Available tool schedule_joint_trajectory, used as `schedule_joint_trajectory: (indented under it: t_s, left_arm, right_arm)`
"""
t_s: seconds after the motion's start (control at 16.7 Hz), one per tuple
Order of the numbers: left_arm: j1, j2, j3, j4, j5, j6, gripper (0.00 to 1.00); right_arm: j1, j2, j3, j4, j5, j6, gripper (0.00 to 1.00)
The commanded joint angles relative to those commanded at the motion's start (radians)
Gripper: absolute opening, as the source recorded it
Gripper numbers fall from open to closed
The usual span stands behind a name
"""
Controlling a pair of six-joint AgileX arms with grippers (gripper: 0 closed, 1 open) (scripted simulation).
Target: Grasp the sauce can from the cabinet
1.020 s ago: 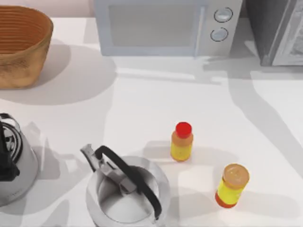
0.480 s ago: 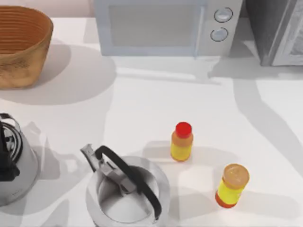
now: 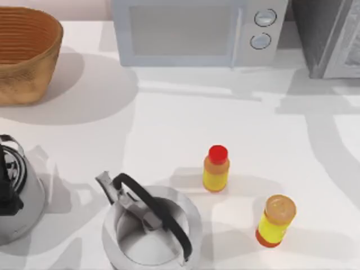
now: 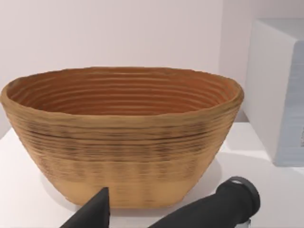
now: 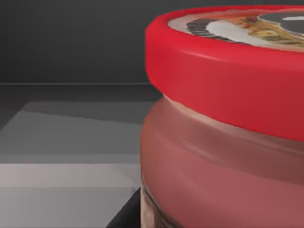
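Sauce can [image 5: 223, 123] sits very close to the right wrist camera, upright, red lid with a dark-and-white mark on top, reddish-tan side below. It stands on a grey floor inside a dark-walled space, the cabinet [image 5: 71, 47]. 1 dark fingertip [image 5: 126, 216] of the right gripper pokes in low, right against the can's base; can't tell if the jaws are wide, narrow or clamped on it.

Left gripper: 1 dark fingertip [image 4: 92, 213] shows low in the left wrist view, in front of the basket [image 4: 123, 137]; can't tell its opening. A black kettle handle [image 4: 218, 206] lies just beside that finger, also in front of the basket.

Top view, placed against the microwave [image 3: 197, 31]: cabinet [image 3: 326, 34] is just right of it at the table's back right corner. Basket [image 3: 25, 53] is well left of it at the back left. Red-cap bottle [image 3: 216, 169] stands upright well in front of it. Orange-cap bottle [image 3: 275, 220] stands nearer the front, right of the red-cap bottle, apart from it. 2 kettles sit at the front: kettle [image 3: 149, 225] left of the red-cap bottle, a second kettle [image 3: 14, 191] at the left edge.
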Motion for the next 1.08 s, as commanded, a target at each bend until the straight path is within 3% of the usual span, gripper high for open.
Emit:
schedule_joint_trajectory:
  t_s: [0.6, 0.84, 1.08]
  left_arm:
    - [0.000, 0.000, 0.000, 0.000, 0.000, 0.000, 1.00]
    - [0.000, 0.000, 0.000, 0.000, 0.000, 0.000, 1.00]
    - [0.000, 0.000, 0.000, 0.000, 0.000, 0.000, 1.00]
  right_arm:
    - [-0.318, -0.689, -1.160, 0.370, -0.326, -0.015, 0.00]
    - [-0.417, -0.908, -1.442, 0.489, -0.430, -0.018, 0.00]
    - [-0.465, -1.013, -1.554, 0.546, -0.479, -0.019, 0.00]
